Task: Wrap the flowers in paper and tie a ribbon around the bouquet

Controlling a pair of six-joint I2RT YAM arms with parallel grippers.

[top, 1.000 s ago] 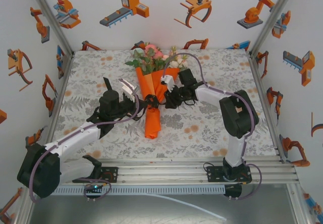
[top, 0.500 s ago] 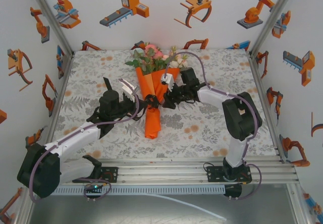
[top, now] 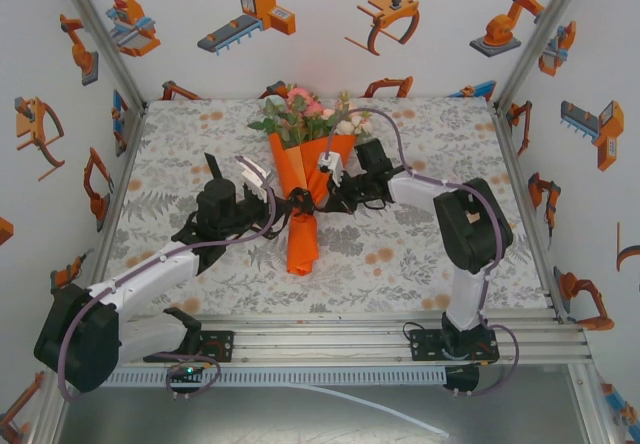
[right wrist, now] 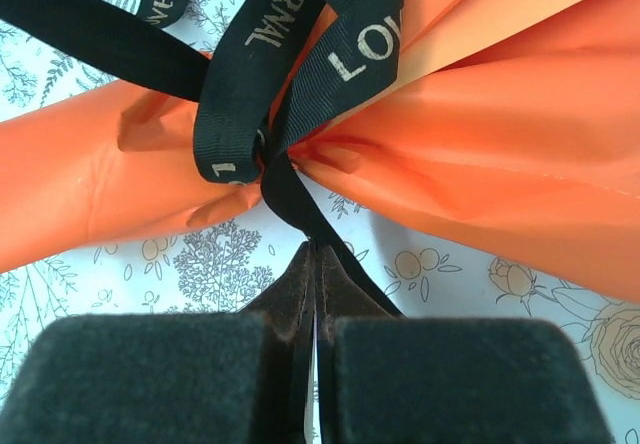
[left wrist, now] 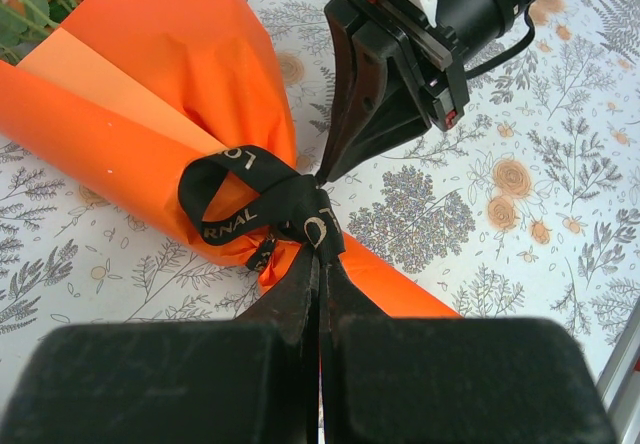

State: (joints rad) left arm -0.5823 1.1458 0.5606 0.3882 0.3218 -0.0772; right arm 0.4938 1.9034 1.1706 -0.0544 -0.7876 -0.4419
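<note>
Ribbon (left wrist: 262, 199) is the thing to watch here. The black band is looped and knotted round the thin middle of the bouquet (top: 296, 169), and that knot sits right between the two sets of jaws. A moment ago the right jaws were spread apart, close to the knot. Now they are pressed together. In the right wrist view a black tail runs from the knot straight down into them, so they look to be pinching it. The left jaws have not changed. They are shut tight too, with another bit of ribbon going in between them, just in front of their tips. The orange paper (left wrist: 150, 74) is already wrapped round the stems like a cone and lies on the counter (top: 420, 254). Its wide end, with the pink and cream flowers (top: 300, 116), is past both sets of jaws toward the back. Its pointed end is on the near side. So each set of jaws now has hold of one end of the ribbon. I think that means the wrapping is done and the tying is almost done. The next thing is likely a pull on the two ends, away from each other, to make the knot snug. A hard pull could squash the paper or drag the bouquet sideways, so it should be slow and even.
</note>
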